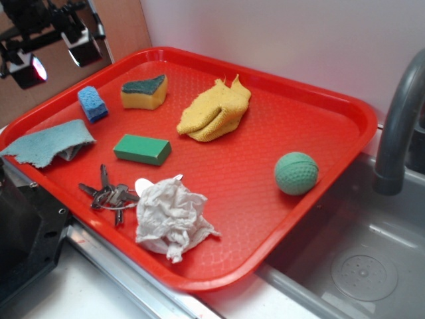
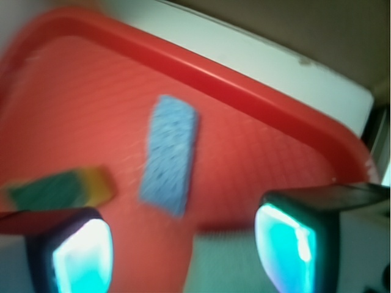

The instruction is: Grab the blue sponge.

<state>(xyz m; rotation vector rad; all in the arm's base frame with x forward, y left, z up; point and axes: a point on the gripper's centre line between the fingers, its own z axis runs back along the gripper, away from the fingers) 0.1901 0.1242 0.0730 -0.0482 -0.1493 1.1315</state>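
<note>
Approaching small bright-blue porous rectangular sponge (image 2: pixel 170 155) lying free at far-left corner of red plastic tray (image 1: pixel 345 106), fingers (image 2: pixel 82 256) spread apart and empty above it; next up, centring over sponge, descending, then closing.

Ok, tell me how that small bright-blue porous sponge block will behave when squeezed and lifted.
The small bright-blue porous sponge block looks foamy, so it will probably compress between the fingers and feel light. Lying flat on the red plastic tray, its boxy shape should not roll, though a push might slide it.
</note>
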